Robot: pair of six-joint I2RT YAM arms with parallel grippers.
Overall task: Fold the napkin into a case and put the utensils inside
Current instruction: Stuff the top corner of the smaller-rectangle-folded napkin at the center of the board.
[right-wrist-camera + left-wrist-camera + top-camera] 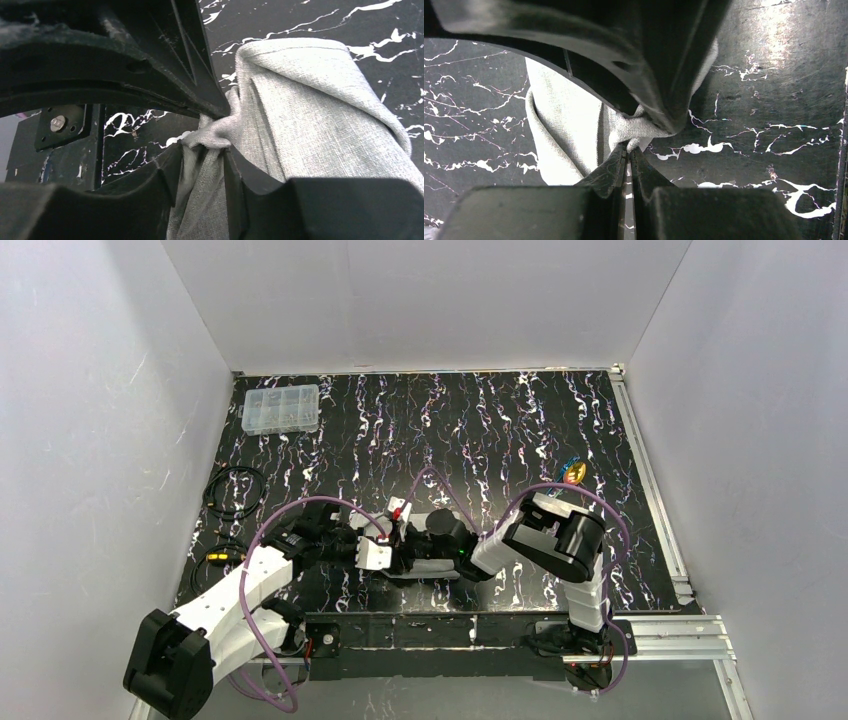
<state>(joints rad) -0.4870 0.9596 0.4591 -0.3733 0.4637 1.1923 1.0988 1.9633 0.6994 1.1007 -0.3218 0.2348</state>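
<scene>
Arms (440,545) cover napkin (564,125); clear box (281,408) far left; utensils (573,472), apparently, right.

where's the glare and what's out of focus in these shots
Top view: evenly lit, sharp throughout. Left wrist view: glare on the table upper right; left hand dark and soft. Right wrist view: napkin weave crisp; right hand black, blurred.

A clear compartment box (281,408) sits at ten o'clock on the black table (480,430) (white-veined); coiled black cables (235,492) at nine.
</scene>
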